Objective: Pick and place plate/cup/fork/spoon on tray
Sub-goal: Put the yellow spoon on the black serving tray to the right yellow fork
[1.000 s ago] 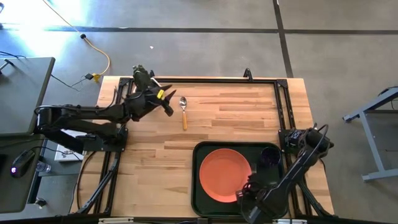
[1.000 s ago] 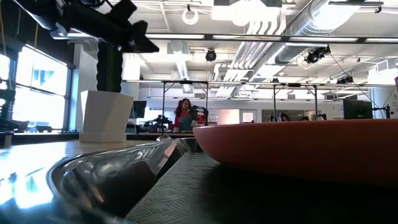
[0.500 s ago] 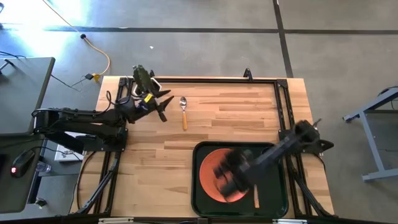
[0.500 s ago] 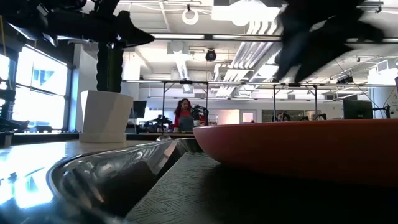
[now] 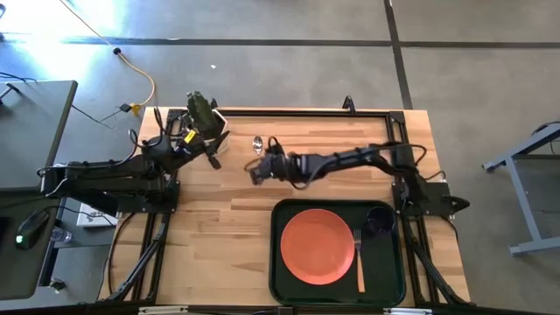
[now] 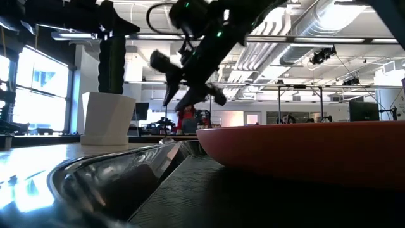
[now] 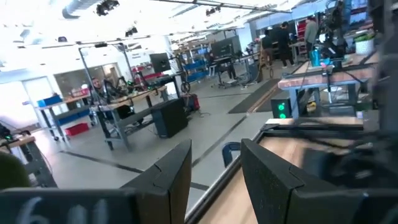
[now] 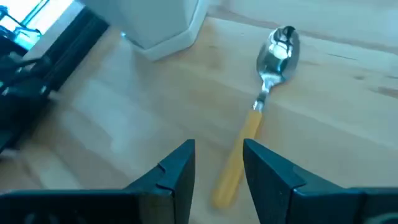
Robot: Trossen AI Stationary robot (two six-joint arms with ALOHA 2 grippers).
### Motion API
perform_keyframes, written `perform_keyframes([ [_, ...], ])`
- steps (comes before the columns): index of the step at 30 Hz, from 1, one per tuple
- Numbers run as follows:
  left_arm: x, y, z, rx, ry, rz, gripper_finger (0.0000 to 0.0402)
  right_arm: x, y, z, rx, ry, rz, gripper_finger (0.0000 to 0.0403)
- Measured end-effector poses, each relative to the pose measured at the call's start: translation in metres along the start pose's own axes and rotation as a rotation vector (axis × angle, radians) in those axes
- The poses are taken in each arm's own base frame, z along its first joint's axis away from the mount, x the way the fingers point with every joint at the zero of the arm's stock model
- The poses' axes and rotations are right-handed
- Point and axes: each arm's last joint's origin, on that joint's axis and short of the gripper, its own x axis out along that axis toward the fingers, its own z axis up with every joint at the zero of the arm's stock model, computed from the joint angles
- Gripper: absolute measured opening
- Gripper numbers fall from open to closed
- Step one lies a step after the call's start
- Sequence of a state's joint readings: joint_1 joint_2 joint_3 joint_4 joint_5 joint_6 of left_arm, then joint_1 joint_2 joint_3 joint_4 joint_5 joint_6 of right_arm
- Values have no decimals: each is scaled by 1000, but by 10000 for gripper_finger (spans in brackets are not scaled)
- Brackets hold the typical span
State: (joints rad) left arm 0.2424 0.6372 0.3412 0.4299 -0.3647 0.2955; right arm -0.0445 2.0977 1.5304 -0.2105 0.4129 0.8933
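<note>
While my right gripper [image 5: 256, 172] hangs out over the far middle of the tabletop [image 5: 306, 175], I see its jaws spread apart and gripping nothing. Through the right wrist view the two fingers [image 8: 177, 171] frame the spoon [image 8: 258, 112], which lies flat on the wood below them, handle end nearest the fingers and bowl pointing away toward the far edge of the tabletop. From above, only the spoon's bowl [image 5: 258, 143] shows past the gripper, just beside the pot with the cactus [image 5: 199, 111] at the far left corner.

My left gripper [image 5: 214, 147] sits near that same corner, close by the pot, with its jaws parted and empty; its wrist view looks off the tabletop into the room, where people stand at benches far back.

The tray [image 5: 284, 276] rests at the near right of the tabletop. On it I count three things: the plate [image 5: 317, 246] fills the left and middle, the fork [image 5: 358, 260] lies along the plate's right edge with tines pointing to the far side, and the cup [image 5: 379, 221] stands in the far right corner of the tray. At tabletop height the plate's rim [image 6: 304, 149] and the tray's lip [image 6: 107, 177] crowd my view, the right gripper [image 6: 190, 79] hanging above them.
</note>
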Motion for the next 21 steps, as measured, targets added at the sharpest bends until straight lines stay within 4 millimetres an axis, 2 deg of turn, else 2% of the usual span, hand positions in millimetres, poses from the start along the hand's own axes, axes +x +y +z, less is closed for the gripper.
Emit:
perform_keyframes([
  [5, 1, -3, -6, 18, 51, -31, 127, 36, -13, 6, 3, 77, -88, 115],
  [10, 4, -5, -10, 23, 77, -39, 127, 59, -14, 6, -26, 131, -139, 113],
  [16, 9, -9, -15, 30, 108, -52, 127, 72, -2, 11, -76, 182, -146, 113],
  [21, 11, -10, -17, 35, 125, -45, 127, 77, -3, 13, -103, 189, -237, 113],
])
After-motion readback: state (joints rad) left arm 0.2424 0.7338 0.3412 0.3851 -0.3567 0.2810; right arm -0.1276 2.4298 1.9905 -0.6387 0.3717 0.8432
